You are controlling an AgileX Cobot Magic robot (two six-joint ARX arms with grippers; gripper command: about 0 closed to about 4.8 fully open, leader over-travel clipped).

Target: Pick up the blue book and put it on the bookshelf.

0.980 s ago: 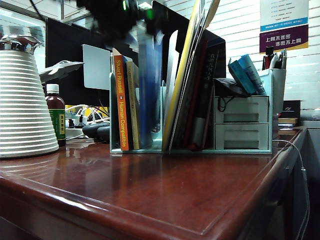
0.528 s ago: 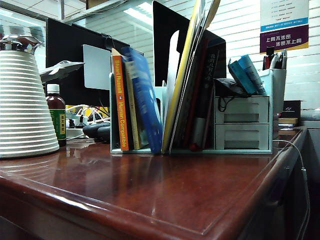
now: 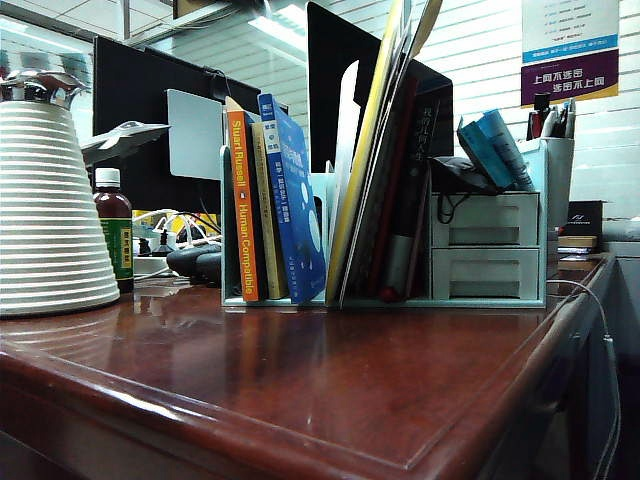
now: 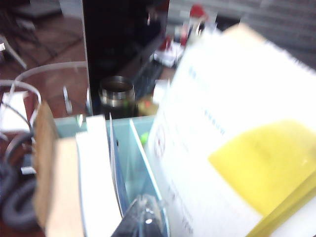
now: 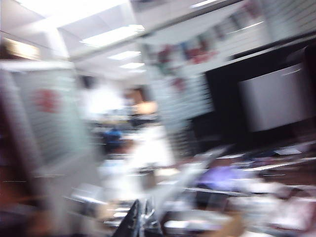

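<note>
The blue book [image 3: 292,200] stands in the bookshelf [image 3: 488,262], in its left slot, and leans against the yellow and orange books beside it. Neither gripper shows in the exterior view. In the left wrist view my left gripper [image 4: 143,218] is shut and empty, hovering above the rack's teal divider [image 4: 140,158], with the blue book's thin cover edge [image 4: 116,173] just beside it. The right wrist view is heavily blurred. My right gripper [image 5: 143,220] is shut there with nothing between its fingers, looking out across the room away from the shelf.
The orange "Human Compatible" book [image 3: 240,210] is in the same slot. Tall folders and dark books [image 3: 385,170] fill the middle slot, and light-blue booklets [image 3: 492,145] lie on the drawers. A white ribbed vessel [image 3: 50,200], a brown bottle [image 3: 113,235] and black monitors [image 3: 140,110] stand at left.
A second ago a dark gripper held the blurred blue book upright over the slot. The book then dropped in and tilted, and now rests still. The gripper has left the exterior view.
</note>
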